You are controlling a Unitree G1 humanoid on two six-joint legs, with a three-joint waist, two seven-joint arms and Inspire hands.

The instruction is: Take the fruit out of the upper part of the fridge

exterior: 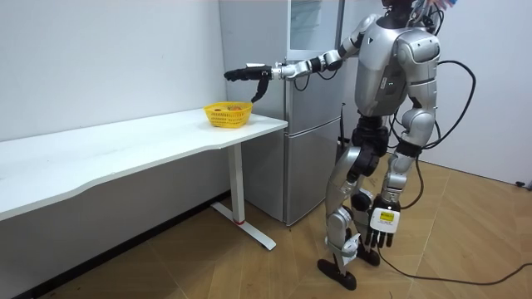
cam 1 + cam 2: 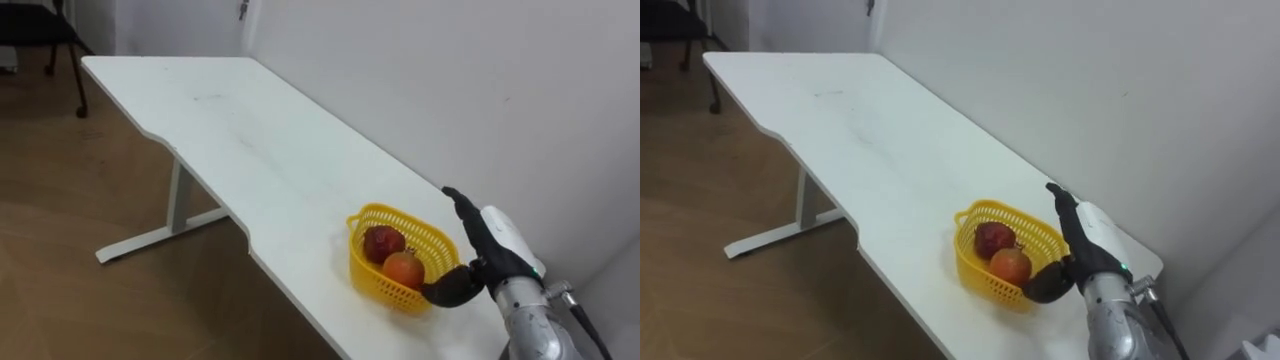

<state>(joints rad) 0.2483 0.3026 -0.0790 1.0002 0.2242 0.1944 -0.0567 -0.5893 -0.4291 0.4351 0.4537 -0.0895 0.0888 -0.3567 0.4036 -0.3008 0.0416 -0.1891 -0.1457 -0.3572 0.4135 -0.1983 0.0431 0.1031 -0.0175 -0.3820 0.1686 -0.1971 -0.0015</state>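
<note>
At the end of the white table (image 2: 250,150) nearest the fridge (image 1: 312,124), found the yellow basket (image 2: 375,282) standing upright with a dark red fruit (image 2: 382,241) and an orange-red fruit (image 2: 403,268) inside. Noted the right hand (image 2: 495,240) held just above and beside the basket, fingers straight, thumb bent downward, grasping nothing and clear of the rim in the room view. Judged the basket set there as the shortest reach from the fridge, and the hand slack because the load rested on the table. Saw the left hand (image 1: 378,237) hanging relaxed and empty at the side, likely unneeded.
</note>
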